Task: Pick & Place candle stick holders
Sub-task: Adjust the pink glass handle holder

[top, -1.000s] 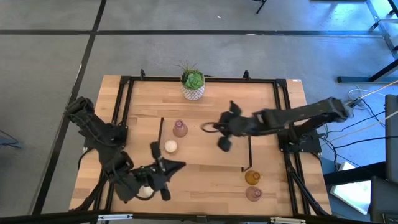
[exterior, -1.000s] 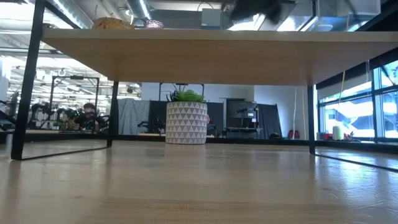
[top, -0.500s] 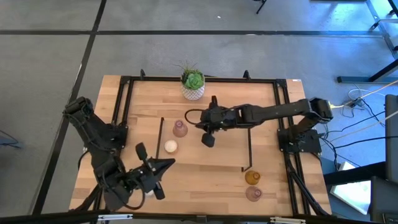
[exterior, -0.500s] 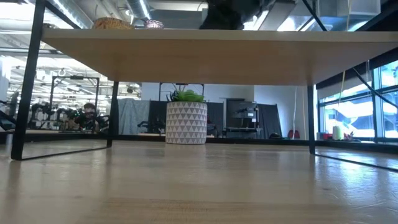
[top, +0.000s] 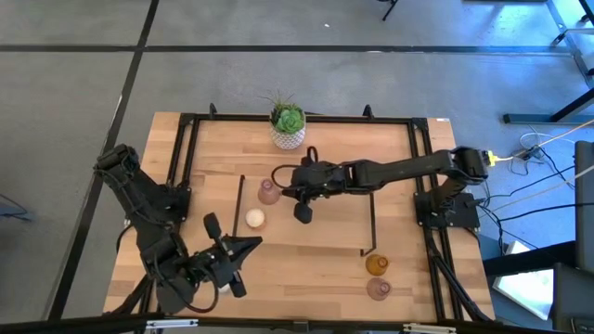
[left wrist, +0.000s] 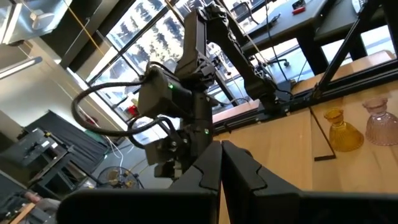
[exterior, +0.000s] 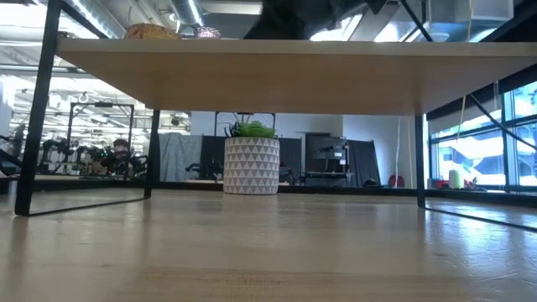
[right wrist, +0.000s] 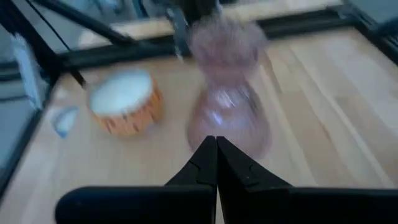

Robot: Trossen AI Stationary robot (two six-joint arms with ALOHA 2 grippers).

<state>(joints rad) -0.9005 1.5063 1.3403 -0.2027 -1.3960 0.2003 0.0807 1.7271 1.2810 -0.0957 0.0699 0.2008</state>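
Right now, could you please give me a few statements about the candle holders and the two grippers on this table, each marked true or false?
1. The right gripper is close beside the dusty-pink glass vase-shaped holder near the table's middle. True.
2. The right gripper's fingers are spread wide. False: they are shut, tips together.
3. The amber glass holder and a second dusty-pink holder stand side by side near the front right of the wooden table. True.
4. The left gripper holds the low cream-white round holder. False: it is shut on nothing, and that holder stands apart from it.
5. The white pot with the green plant lies tipped over. False: it stands upright at the far edge.
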